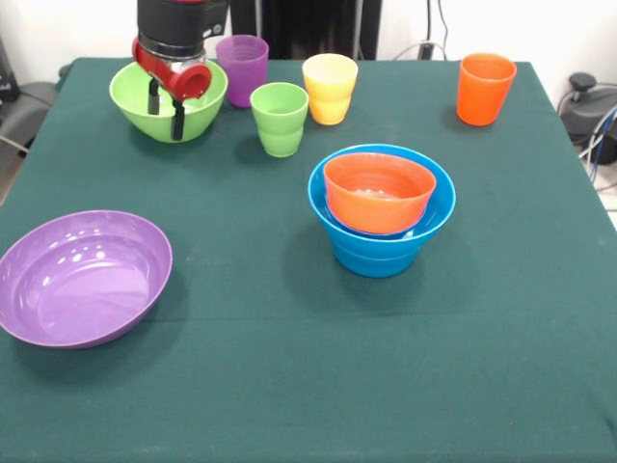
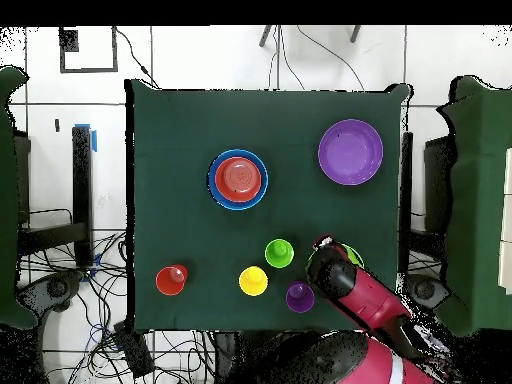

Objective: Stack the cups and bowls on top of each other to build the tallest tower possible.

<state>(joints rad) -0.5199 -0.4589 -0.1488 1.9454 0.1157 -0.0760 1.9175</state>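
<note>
My gripper (image 1: 165,109) hung over the near rim of the lime green bowl (image 1: 169,100), which sat near the far corner of the bench on the front view's left side. Its two dark fingers stood apart with nothing gripped between them, one pointing into the bowl's hollow and the other close to the near wall; I could not tell whether either touched the plastic. So I was released, and I judged the step in hand to be taking hold of that bowl by its rim.

The rest of the pieces lay like this. The purple cup (image 1: 242,68) stood just beside the lime bowl along the far edge, then the green cup (image 1: 280,118) a little forward of it, the yellow cup (image 1: 330,87) next, and the orange cup (image 1: 485,88) well apart toward the other far corner. Near the middle of the bench the tower (image 1: 382,209) had its start: the small orange bowl (image 1: 379,192) nested in a blue bowl (image 1: 384,246), with what looked like another blue rim showing between them. The large purple bowl (image 1: 83,277) lay alone by the near left edge.

The overhead view showed the same spread, my arm reaching over the lime bowl (image 2: 346,254).

The next move, as I judged it, called for closing on the wall of the lime bowl with one finger inside and one outside, then lifting it clear without knocking the purple cup beside it. A wide bowl serves better low than high, so where to set it wanted thought.
</note>
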